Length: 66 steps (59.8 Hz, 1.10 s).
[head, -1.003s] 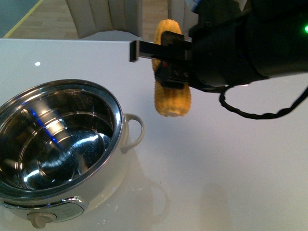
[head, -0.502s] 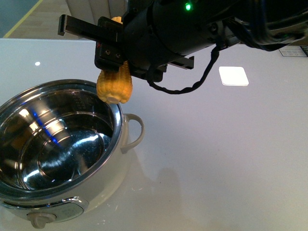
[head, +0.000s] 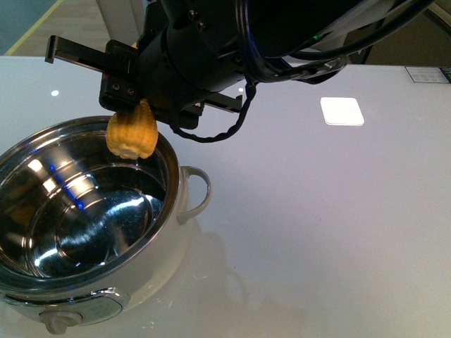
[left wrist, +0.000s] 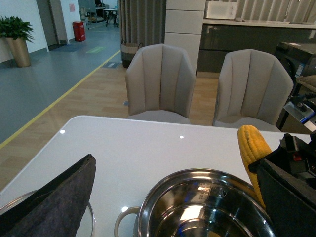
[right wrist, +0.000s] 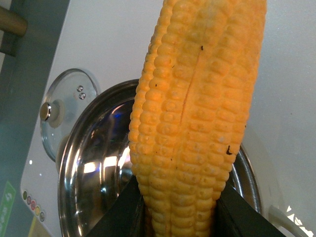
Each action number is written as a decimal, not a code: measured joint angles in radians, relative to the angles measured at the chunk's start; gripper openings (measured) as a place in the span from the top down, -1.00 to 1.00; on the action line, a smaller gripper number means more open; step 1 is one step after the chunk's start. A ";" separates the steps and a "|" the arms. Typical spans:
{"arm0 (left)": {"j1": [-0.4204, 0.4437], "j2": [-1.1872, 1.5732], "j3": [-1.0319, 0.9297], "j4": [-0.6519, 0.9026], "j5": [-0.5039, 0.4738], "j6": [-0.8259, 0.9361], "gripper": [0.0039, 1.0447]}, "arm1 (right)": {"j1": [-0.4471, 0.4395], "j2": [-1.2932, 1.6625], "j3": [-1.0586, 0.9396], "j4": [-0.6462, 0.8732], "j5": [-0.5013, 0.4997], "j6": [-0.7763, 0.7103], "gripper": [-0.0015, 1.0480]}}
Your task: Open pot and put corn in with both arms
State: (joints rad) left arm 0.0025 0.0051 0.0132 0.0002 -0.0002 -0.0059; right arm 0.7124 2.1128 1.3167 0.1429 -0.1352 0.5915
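Note:
The pot (head: 169, 176) stands open at the front left of the white table, its steel bowl empty. My right gripper (head: 130, 98) is shut on the corn (head: 132, 132), which hangs upright over the pot's far rim with its lower end just above the bowl. In the right wrist view the corn (right wrist: 197, 123) fills the frame between the black fingers (right wrist: 118, 217), with the pot's rim (right wrist: 74, 163) below it. The left wrist view shows the pot (left wrist: 163, 197) and the corn (left wrist: 252, 148). My left gripper is open; both of its fingers (left wrist: 59, 197) show, one on each side of the view.
The glass lid (right wrist: 64, 108) with its knob lies flat on the table beside the pot; its rim (left wrist: 91, 222) shows under my left finger. The pot has a looped handle (head: 201, 186) and a front knob (head: 58, 322). Two chairs (left wrist: 160, 81) stand behind the table.
My right gripper has carried the corn to the left, from over the table right of the pot to over the pot's far rim, and a little lower.

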 joint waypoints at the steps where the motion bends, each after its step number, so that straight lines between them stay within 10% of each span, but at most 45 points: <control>1: 0.000 0.000 0.000 0.000 0.000 0.000 -0.87 | 0.002 0.003 0.006 -0.002 -0.002 0.002 0.56; 30: 0.000 0.000 0.000 0.000 0.000 0.000 -0.87 | 0.063 0.082 0.066 -0.040 -0.031 0.037 0.57; 56: 0.000 0.000 0.000 0.000 0.000 0.000 -0.87 | 0.051 0.081 0.032 -0.027 -0.023 0.047 -0.85; 66: 0.000 0.000 0.000 0.000 0.000 0.000 -0.87 | 0.006 0.006 -0.058 -0.016 0.036 0.031 -0.83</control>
State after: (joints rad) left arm 0.0025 0.0051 0.0132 0.0002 -0.0002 -0.0055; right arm 0.7189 2.1185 1.2587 0.1268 -0.0990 0.6224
